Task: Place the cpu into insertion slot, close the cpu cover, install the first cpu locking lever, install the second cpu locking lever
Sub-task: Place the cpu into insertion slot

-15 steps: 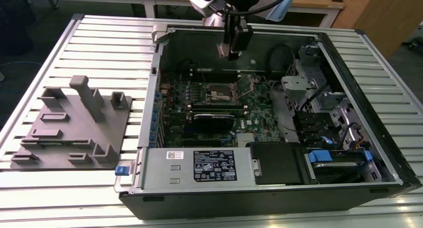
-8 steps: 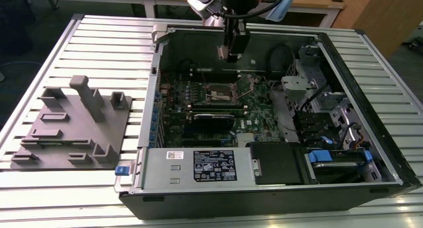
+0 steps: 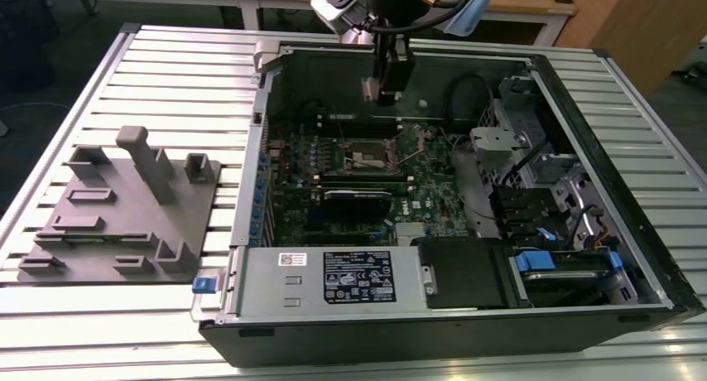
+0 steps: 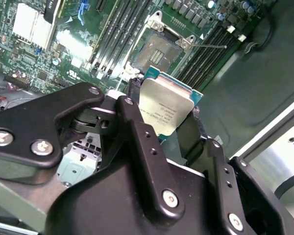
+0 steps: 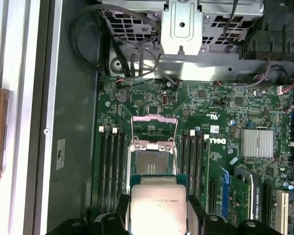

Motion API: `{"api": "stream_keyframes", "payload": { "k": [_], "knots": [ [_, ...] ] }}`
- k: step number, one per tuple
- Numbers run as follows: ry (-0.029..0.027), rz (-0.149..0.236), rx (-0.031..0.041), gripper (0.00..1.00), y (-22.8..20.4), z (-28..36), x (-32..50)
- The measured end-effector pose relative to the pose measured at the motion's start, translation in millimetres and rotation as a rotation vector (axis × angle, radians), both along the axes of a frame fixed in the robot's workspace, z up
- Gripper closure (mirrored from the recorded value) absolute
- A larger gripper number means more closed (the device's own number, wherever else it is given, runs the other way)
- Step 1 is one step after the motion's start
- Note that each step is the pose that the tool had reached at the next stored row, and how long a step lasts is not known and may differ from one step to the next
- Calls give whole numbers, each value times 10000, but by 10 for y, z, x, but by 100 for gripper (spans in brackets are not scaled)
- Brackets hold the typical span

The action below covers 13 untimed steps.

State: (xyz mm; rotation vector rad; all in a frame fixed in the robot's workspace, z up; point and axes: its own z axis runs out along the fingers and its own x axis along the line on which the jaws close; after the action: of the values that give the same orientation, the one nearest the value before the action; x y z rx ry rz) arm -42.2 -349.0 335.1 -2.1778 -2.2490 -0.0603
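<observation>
Fingers [image 4: 137, 142] of the hand [image 4: 164, 117] are clamped on two opposite edges of the cpu [image 4: 169, 105], which hangs in the air with its silver-grey top facing both wrist cameras. In the first wrist view, the chip sits just short of the insertion slot [image 5: 151, 164], apart from it and not seated. The slot lies uncovered on the green motherboard [image 5: 210, 112], its pin field showing, with long black memory slots [image 5: 110, 166] running along either side. The cpu cover [image 5: 154, 119] stands swung up off the slot at its far edge. In the exterior view, the hand [image 3: 387, 87] hovers inside the open computer case [image 3: 257, 108], which rests on the slatted tabletop [image 3: 165, 74]. A grey fixture [image 3: 122, 215] lies on the tabletop, towards the exterior view's left.
</observation>
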Motion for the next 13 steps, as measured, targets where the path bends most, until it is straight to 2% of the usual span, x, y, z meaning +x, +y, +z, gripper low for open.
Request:
{"api": "stream_keyframes", "payload": {
  "k": [3, 9, 13],
  "knots": [
    [1, -5, -2, 46, 17, -23, -4],
    [0, -16, -1, 46, 25, -117, -5],
    [1, -16, -2, 46, 25, -125, -5]
  ]
}}
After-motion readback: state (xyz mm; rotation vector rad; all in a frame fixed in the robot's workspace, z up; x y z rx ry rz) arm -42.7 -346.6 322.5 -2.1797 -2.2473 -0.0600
